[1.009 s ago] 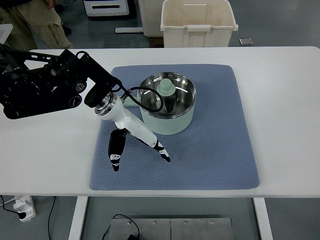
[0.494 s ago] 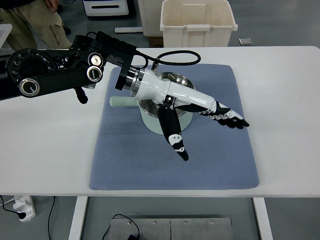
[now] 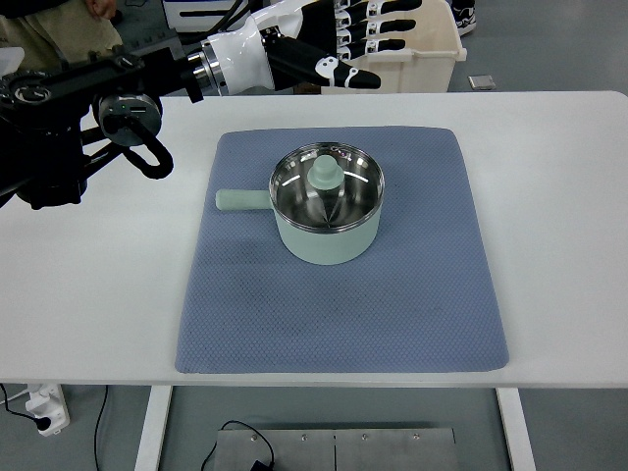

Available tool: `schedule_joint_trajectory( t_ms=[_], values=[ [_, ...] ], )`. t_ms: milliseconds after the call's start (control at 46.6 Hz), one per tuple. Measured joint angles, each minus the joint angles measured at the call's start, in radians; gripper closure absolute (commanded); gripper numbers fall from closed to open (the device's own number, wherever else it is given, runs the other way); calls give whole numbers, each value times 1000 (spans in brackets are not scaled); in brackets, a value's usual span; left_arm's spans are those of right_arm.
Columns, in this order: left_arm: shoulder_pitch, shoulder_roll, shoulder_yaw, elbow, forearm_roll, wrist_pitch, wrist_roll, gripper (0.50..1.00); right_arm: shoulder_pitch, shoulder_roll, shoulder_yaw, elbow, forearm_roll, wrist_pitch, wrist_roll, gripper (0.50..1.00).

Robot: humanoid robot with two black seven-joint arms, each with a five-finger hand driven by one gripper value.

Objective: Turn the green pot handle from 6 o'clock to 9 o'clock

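Observation:
The pale green pot (image 3: 327,213) stands on the blue mat (image 3: 422,294), steel inside, with a green knob (image 3: 325,173) showing in its bowl. Its handle (image 3: 241,200) points left, toward 9 o'clock. My left hand (image 3: 368,29) is raised high over the table's far edge, well away from the pot, fingers spread and holding nothing. Its black arm (image 3: 69,118) comes in from the left edge. The right arm is out of view.
A cream bin (image 3: 392,61) stands behind the table's far edge, partly covered by my hand. A person's legs (image 3: 49,29) show at the top left. The white table (image 3: 549,196) surrounds the mat.
My left hand has swung up from over the pot and mat to the far edge of the table. The pot and its left-pointing handle stay where they were.

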Motion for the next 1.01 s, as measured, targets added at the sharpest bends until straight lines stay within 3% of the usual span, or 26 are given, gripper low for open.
schedule_joint_trajectory(
  t_ms=[258, 386, 665, 1009],
  values=[
    [97, -36, -63, 192, -183, 9, 11, 500, 0, 0, 0, 0, 0, 0, 0, 500],
    [171, -55, -164, 259, -229, 109, 41, 500, 0, 0, 0, 0, 0, 0, 0, 500],
    [309, -83, -414, 271, -238, 282, 100, 500, 0, 0, 0, 0, 0, 0, 0, 500],
    [403, -93, -558, 271, -319, 369, 128, 500, 0, 0, 0, 0, 0, 0, 0, 500]
  ],
)
